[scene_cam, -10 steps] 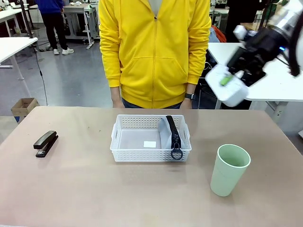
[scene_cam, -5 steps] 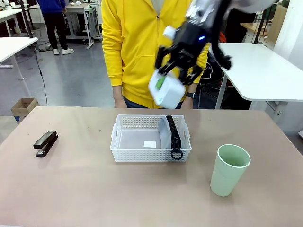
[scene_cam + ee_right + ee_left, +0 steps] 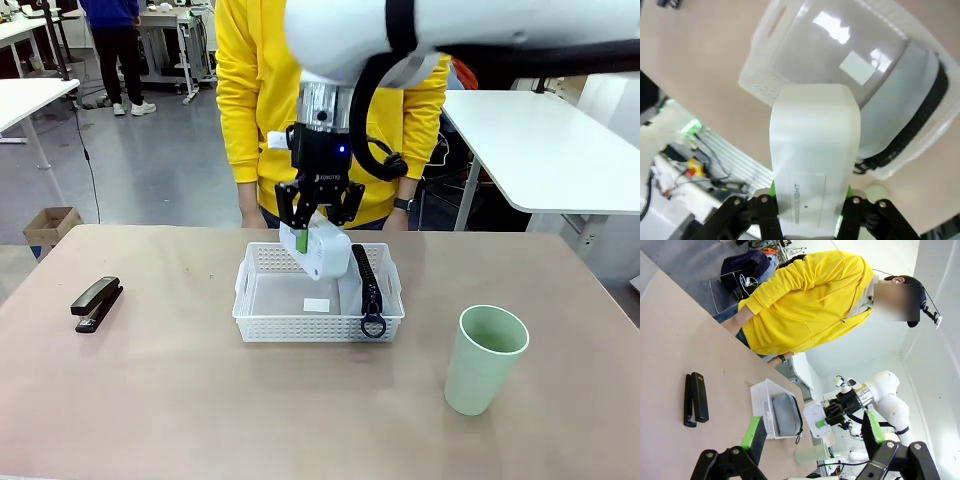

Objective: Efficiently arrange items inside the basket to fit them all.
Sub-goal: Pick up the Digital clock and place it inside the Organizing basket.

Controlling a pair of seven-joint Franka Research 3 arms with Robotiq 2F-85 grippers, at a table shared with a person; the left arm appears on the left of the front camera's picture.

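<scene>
Swung over the basket [image 3: 300,327] on the tan table [image 3: 200,400], right fingers [image 3: 301,240] clasp white box [image 3: 327,252].

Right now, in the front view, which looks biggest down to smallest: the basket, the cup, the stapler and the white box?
1. basket
2. cup
3. stapler and white box look about alike. The box hangs raised in the right claw, so I won't rank them.

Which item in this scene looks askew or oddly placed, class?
The grey pouch stands on edge along the basket's right wall, its ring pull hanging over the near rim. The white box, held above, is tilted.
</scene>
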